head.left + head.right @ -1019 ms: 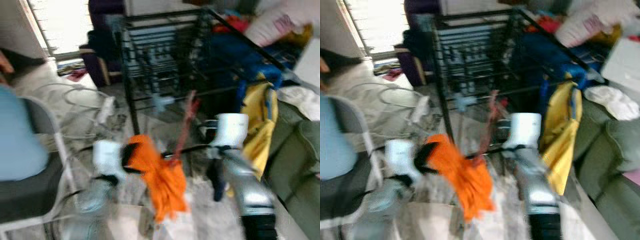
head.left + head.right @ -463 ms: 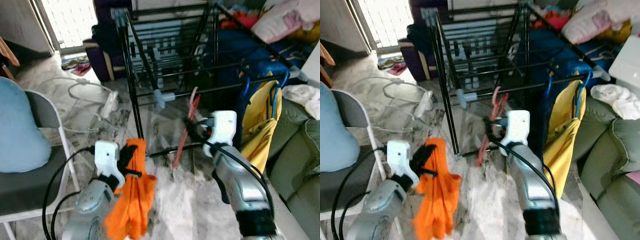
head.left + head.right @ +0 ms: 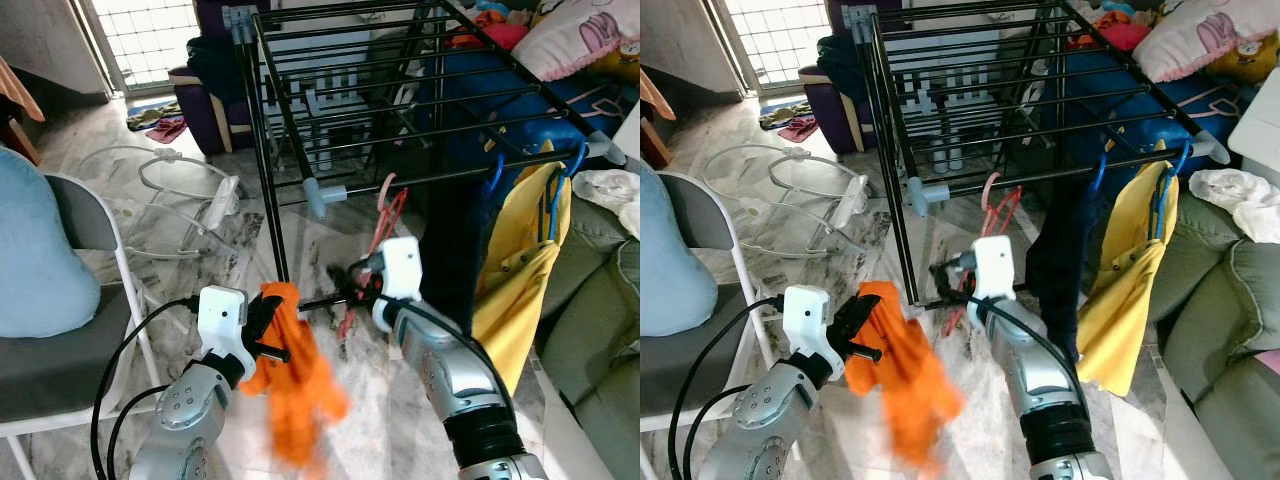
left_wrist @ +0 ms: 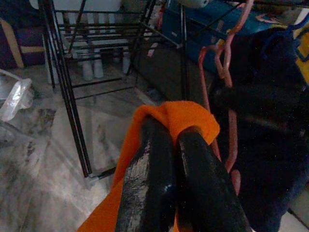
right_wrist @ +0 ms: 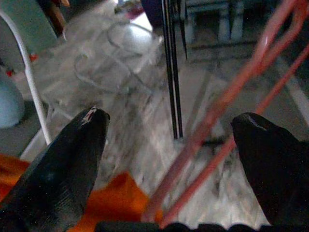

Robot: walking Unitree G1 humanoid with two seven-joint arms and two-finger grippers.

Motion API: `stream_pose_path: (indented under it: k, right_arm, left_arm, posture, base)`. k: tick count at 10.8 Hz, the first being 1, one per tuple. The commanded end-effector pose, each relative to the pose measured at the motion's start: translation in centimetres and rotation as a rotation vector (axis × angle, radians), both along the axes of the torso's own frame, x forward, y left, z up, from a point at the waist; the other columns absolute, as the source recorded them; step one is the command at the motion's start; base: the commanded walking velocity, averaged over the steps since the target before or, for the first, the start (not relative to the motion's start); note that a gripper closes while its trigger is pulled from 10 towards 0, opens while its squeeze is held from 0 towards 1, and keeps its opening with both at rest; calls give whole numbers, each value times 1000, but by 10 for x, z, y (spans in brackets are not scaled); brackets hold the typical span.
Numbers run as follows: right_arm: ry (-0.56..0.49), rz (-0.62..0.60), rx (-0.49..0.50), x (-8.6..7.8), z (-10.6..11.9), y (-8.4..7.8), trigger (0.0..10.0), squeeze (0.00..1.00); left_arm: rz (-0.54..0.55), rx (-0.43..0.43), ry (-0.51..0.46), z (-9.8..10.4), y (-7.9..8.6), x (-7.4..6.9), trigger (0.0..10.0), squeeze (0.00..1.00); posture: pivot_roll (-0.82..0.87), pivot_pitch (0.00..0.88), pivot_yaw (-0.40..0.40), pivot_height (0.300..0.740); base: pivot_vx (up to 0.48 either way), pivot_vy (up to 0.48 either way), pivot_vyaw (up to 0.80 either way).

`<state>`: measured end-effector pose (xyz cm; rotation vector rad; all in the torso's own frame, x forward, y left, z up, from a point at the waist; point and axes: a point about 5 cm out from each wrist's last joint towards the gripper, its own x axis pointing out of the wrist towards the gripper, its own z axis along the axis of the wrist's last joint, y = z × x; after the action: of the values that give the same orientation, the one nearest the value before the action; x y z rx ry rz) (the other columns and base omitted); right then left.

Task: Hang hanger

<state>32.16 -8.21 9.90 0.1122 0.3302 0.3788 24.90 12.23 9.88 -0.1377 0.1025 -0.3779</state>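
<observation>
Pink hanger (image 3: 385, 215) hangs between the spread right pincer (image 5: 169, 145); left pincer (image 4: 174, 140) clenches orange cloth (image 3: 300, 385).

1. your left arm reaches forward low on the left, its silver forearm angled up toward the middle of the scene.
2. your left gripper (image 3: 268, 325) has its two black fingers (image 4: 159, 183) pressed together, side by side, clamped on an orange cloth (image 3: 300, 385).
3. your right arm stretches forward on the right, wrist bent toward the left.
4. your right gripper (image 3: 345, 290) has its fingers (image 5: 67, 159) spread wide apart, touching nothing.
</observation>
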Motion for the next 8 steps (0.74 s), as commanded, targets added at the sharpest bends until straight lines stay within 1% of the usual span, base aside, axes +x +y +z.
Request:
stream_pose_path:
  k: [1, 2, 4, 5, 7, 8]
  right_arm:
    - [31, -9, -7, 1, -3, -3, 10000, 0]
    - [39, -45, -22, 2, -5, -11, 10000, 0]
    - [50, -106, -40, 4, -9, -24, 10000, 0]
    - [40, -134, -46, 6, -7, -30, 10000, 0]
    - [-32, -130, -23, 12, 5, -26, 10000, 0]
    - [-83, -82, 8, 15, 16, -15, 10000, 0]
  left_arm:
    - [-11, 13, -24, 5, 0, 0, 10000, 0]
    - [-16, 13, -21, 4, -1, 0, 10000, 0]
    - [-30, 16, -18, 3, -3, 1, 10000, 0]
    - [-37, 16, -18, 3, -4, 1, 10000, 0]
    - [-41, 18, -17, 3, -3, 1, 10000, 0]
    - [-40, 21, -19, 4, -3, 1, 10000, 0]
  posture:
    - [-57, 51, 28, 740]
    - [-62, 47, 30, 740]
    - [-66, 44, 36, 740]
    - [-67, 40, 39, 740]
    - [-66, 37, 43, 740]
    - [-63, 37, 43, 740]
  base:
    - [0, 0, 0]
    - [0, 0, 0]
    - [0, 0, 0]
    - [0, 0, 0]
    - [0, 0, 0]
    - [0, 0, 0]
